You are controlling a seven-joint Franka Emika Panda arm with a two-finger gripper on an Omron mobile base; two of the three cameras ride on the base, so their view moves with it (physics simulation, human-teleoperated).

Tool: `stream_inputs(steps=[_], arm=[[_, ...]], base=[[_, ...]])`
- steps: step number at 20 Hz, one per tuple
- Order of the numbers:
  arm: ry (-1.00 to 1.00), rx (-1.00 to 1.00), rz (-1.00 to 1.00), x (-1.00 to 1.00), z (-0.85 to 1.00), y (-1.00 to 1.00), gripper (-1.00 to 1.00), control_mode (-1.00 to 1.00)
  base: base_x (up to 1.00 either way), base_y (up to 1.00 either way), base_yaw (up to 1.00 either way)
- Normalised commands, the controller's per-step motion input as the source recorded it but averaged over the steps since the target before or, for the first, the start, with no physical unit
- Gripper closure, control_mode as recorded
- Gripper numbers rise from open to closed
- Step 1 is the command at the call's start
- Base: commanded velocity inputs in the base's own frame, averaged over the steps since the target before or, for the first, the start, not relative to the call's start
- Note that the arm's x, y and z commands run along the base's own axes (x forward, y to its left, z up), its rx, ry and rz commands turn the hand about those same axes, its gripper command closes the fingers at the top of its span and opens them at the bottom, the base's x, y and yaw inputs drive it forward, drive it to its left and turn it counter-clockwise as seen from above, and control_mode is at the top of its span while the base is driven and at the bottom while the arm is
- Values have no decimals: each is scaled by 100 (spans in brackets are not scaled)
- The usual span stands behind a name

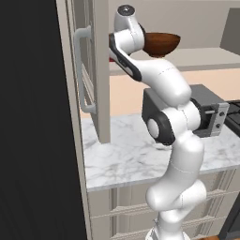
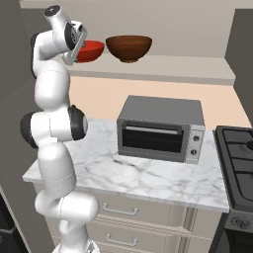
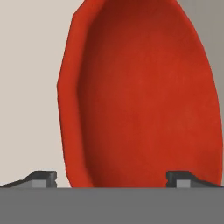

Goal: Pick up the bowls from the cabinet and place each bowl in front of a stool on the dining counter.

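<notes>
Cabinet (image 1: 89,70), door open; on its shelf we list a red bowl (image 2: 90,51) beside a brown bowl (image 2: 129,47); gripper (image 3: 111,178), jaws spread wide, astride the red bowl's rim, holding nothing; toaster oven (image 2: 160,129) on the counter below.

Grey boxy toaster oven (image 2: 160,129) with dark glass door on white marble worktop (image 2: 148,175), right end; black stove (image 2: 239,153) beside worktop's right edge.
</notes>
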Motion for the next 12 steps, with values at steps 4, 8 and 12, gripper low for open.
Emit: stream_inputs(steps=[4,8,12], arm=[[7,0,0,14,-10,5,100,-100],[1,1,0,6,-23,6,100,-100],[0,4,0,3,-22,3,100,-100]], base=[[0,0,0],[0,0,0],[0,0,0]])
